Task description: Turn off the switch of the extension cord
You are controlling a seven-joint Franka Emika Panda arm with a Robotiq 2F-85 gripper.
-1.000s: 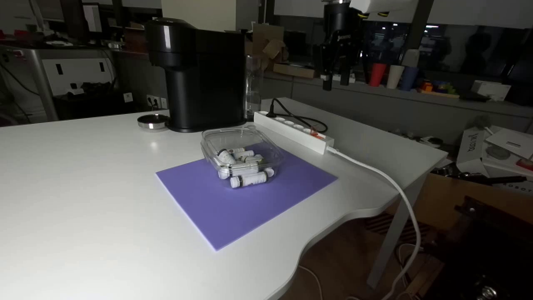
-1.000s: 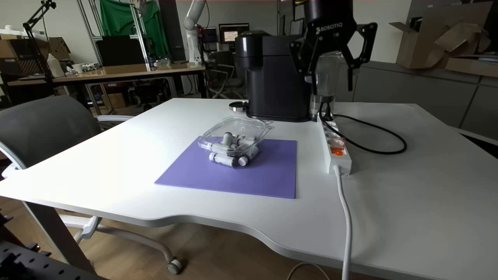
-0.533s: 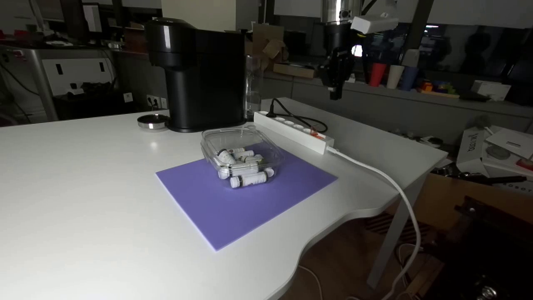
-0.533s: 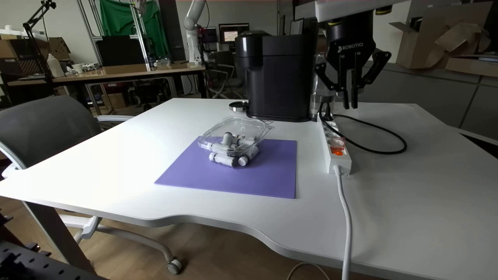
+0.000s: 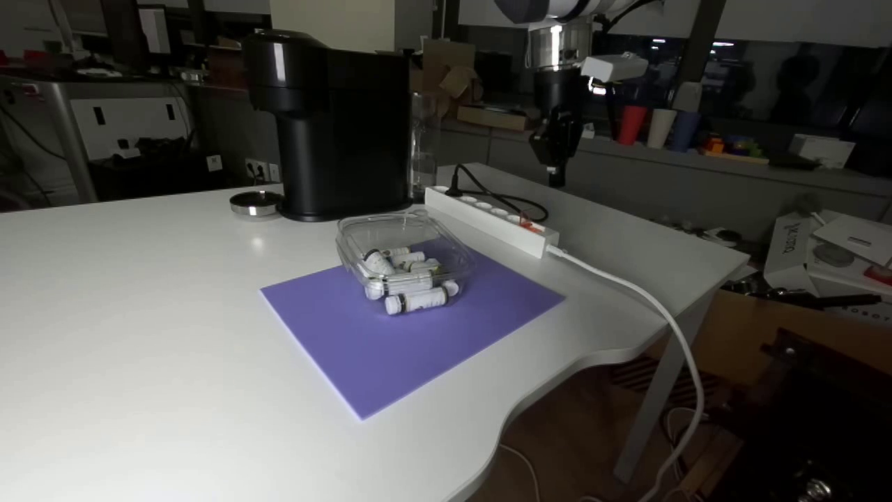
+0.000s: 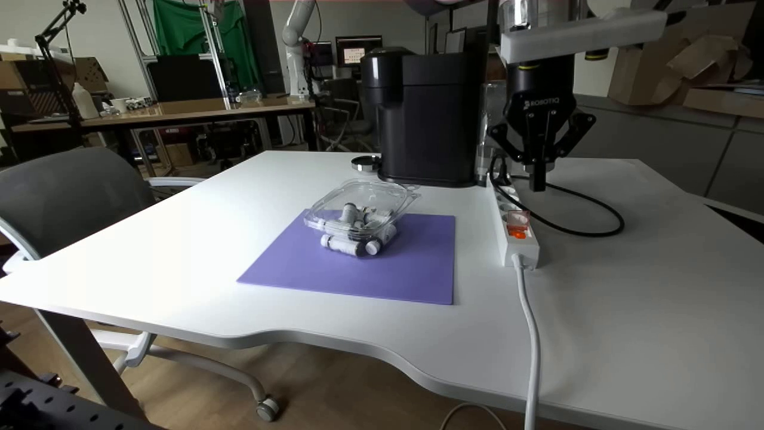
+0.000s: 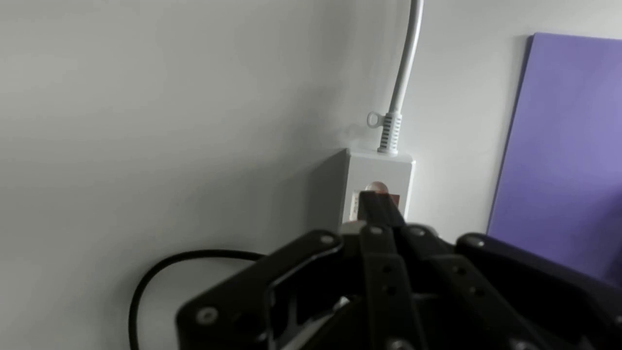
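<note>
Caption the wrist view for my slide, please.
Closed Robotiq gripper partly hides the red switch area on a white power strip, purple mat at right.

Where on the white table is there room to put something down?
In an exterior view, bare tabletop lies left of the purple mat and right of the black cable. Crowded: around the clear container and the extension cord, with cable and gripper near.

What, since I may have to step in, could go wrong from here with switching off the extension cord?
The press might miss: in the wrist view, the shut gripper partly hides the orange switch. The extension cord might slide under a push, since no clamp shows and its white cable hangs over the edge of the table. The black cord loops close by and could get snagged.
</note>
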